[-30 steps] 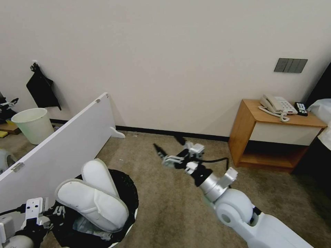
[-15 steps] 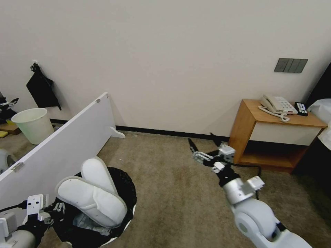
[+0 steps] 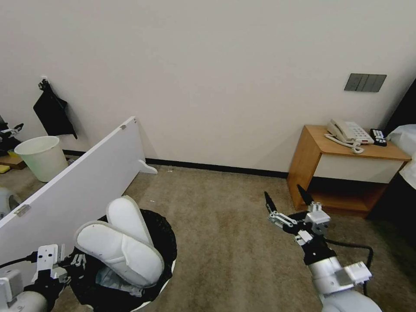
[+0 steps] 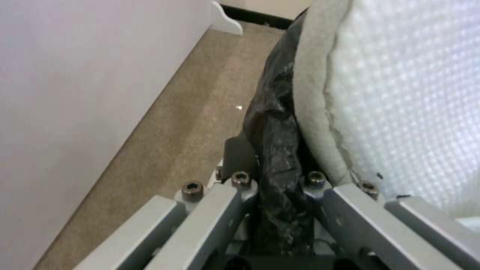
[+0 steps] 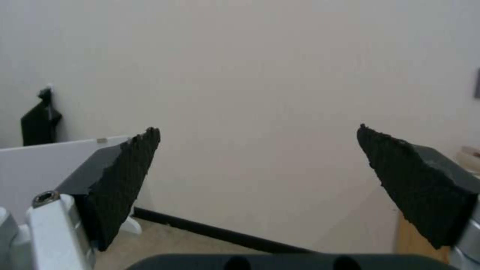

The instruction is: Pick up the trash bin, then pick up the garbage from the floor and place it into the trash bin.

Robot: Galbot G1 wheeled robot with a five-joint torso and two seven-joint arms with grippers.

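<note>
While the left gripper [image 3: 65, 264] keeps its clamp on the trash bin [image 3: 162, 247], the right arm pulls back from it, empty.

Over the last second the right gripper [image 3: 288, 201] has swung away from the middle of the carpet [image 3: 216, 234] toward the wooden nightstand [image 3: 312, 160] — its black fingertips [image 5: 125, 176] are spread wide with nothing between them, pointing at the wall. The bin hangs at the robot's lower left beside the white board [image 3: 86, 173], its black liner pinched between the left fingers in the left wrist view, and two white slippers [image 3: 119, 249] sit piled in its mouth, heels sticking above the rim. That reads as a drop just finished — the slippers are in. No litter shows on the carpet ahead, so the collecting looks nearly or fully done.
</note>
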